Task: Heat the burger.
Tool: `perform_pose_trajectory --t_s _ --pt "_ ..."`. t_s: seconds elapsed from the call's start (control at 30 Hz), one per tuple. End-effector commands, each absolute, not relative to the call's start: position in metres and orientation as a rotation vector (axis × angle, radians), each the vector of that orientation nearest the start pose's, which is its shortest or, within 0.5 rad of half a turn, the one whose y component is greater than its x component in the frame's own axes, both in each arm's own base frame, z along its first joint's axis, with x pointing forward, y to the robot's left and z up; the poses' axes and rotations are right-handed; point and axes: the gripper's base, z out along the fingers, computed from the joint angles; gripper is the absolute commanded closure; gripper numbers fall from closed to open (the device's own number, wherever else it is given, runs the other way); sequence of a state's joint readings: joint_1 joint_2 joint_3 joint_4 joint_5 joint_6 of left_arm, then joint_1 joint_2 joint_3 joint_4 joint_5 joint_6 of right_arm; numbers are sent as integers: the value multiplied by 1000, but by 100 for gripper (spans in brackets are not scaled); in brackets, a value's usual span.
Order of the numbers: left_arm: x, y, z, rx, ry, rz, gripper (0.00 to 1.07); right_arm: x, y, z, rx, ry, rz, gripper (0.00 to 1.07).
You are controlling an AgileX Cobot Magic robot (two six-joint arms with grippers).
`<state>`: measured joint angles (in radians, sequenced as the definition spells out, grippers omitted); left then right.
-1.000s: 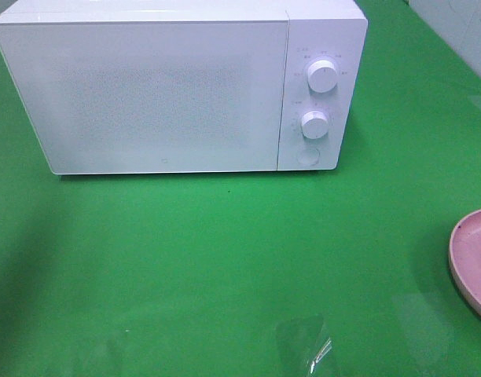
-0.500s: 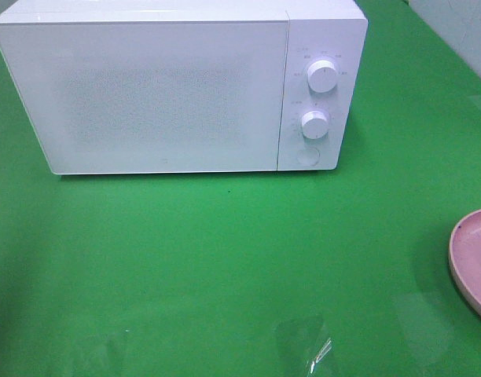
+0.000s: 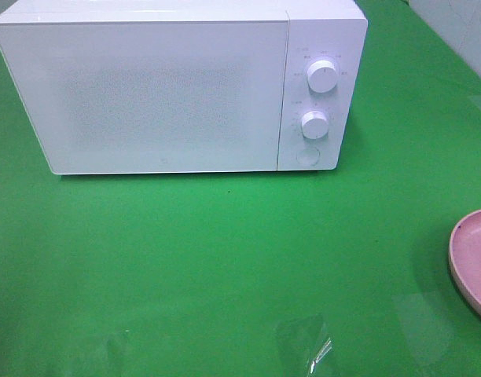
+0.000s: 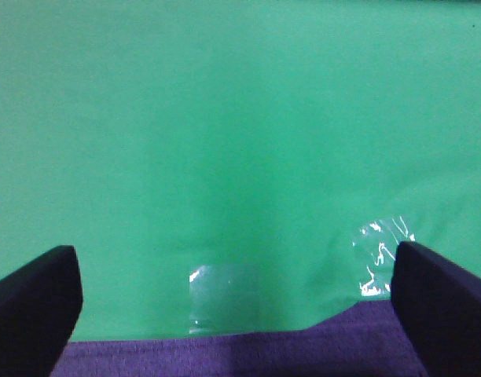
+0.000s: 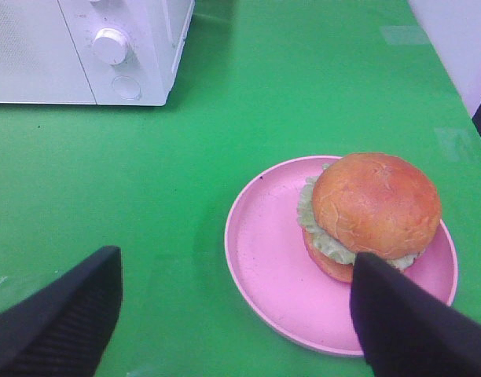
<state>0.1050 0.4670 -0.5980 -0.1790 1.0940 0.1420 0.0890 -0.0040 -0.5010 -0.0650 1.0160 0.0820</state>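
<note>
The burger (image 5: 374, 208), with a golden-brown bun and green lettuce, lies on a round pink plate (image 5: 264, 236) in the right wrist view. My right gripper (image 5: 236, 310) is open, its two dark fingers spread wide on the near side of the plate with nothing between them. One fingertip (image 5: 398, 314) overlaps the burger's near edge in the picture. In the exterior view only the plate's rim (image 3: 472, 259) shows at the right edge, and the burger and both arms are out of frame. My left gripper (image 4: 236, 279) stands open above bare green table.
A white microwave (image 3: 146, 94) stands at the back of the green table with its door shut. Two round knobs (image 3: 322, 76) and a button are on its right panel. Clear tape patches (image 3: 303, 342) glint near the front edge.
A dark shadow on the left of the table has faded away. Microwave and plate have not moved.
</note>
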Motion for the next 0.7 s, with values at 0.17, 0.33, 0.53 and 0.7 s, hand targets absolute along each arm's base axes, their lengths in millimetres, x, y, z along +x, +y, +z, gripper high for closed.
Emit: perform_pose_trajectory --t_s 0.17,0.33,0.53,0.7 --pt "35 -8 276 25 2271 -46 6 -7 -6 281 -4 1958 27 32" --pt "14 -9 279 32 2129 -14 6 -7 -6 281 -4 1958 27 32" --pt "0 -10 280 37 2037 -8 6 -7 -6 281 -4 1958 27 32" --pt "-7 -12 280 41 1989 -11 6 -7 -6 281 -4 1958 27 32"
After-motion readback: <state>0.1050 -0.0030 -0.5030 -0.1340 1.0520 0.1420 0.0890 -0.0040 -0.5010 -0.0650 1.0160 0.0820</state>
